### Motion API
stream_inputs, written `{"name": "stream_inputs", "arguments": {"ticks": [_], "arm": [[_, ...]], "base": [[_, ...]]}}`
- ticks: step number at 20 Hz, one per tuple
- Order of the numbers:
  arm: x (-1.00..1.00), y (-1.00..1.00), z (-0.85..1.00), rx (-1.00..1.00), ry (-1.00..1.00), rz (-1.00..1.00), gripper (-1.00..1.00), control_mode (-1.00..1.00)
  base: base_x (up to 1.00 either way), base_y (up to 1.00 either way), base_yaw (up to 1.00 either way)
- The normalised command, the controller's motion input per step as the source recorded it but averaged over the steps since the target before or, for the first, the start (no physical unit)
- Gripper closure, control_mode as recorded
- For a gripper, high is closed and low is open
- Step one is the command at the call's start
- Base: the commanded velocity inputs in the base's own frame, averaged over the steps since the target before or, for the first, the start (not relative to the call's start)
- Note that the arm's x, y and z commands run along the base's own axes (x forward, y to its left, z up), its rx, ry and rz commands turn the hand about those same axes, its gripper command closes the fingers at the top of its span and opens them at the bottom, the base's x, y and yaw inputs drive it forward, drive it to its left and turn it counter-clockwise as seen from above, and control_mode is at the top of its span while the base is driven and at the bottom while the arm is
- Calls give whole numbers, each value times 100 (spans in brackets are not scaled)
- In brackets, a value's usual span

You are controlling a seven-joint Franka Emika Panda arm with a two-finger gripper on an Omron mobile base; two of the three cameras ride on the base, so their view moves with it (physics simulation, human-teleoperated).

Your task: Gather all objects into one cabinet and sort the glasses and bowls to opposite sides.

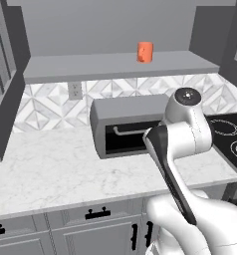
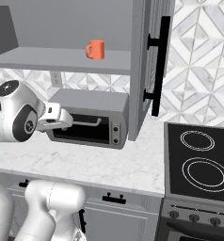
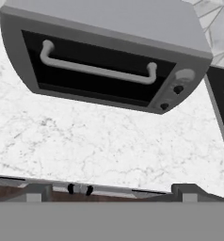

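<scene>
While arm hides toaster oven (image 1: 121,119) front, orange mug (image 1: 145,52) on shelf, claw state unclear.

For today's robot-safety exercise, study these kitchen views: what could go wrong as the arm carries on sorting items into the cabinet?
1. The small orange handled mug stands high on the open grey cabinet shelf; an upward reach could knock it off.
2. The grey toaster oven sits right below that shelf, close to the arm, so a swing might strike it.
3. The open grey cabinet door juts out beside the shelf and could block or catch the arm.
</scene>
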Motion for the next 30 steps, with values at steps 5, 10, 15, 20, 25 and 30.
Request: {"name": "stream_inputs", "arguments": {"ticks": [5, 10, 15, 20, 25, 30], "arm": [[0, 0, 0, 0, 0, 0, -100, 100], [-21, 0, 93, 0, -41, 0, -100, -100], [14, 0, 100, 1, -40, -9, -100, -100], [64, 9, 99, 10, -10, -10, -100, -100], [85, 0, 88, 13, 4, -14, -100, -100], [97, 1, 14, 3, 9, -11, -100, -100]], "base": [[-9, 0, 0], [0, 0, 0], [0, 0, 0], [0, 0, 0], [0, 0, 0], [0, 0, 0]]}}
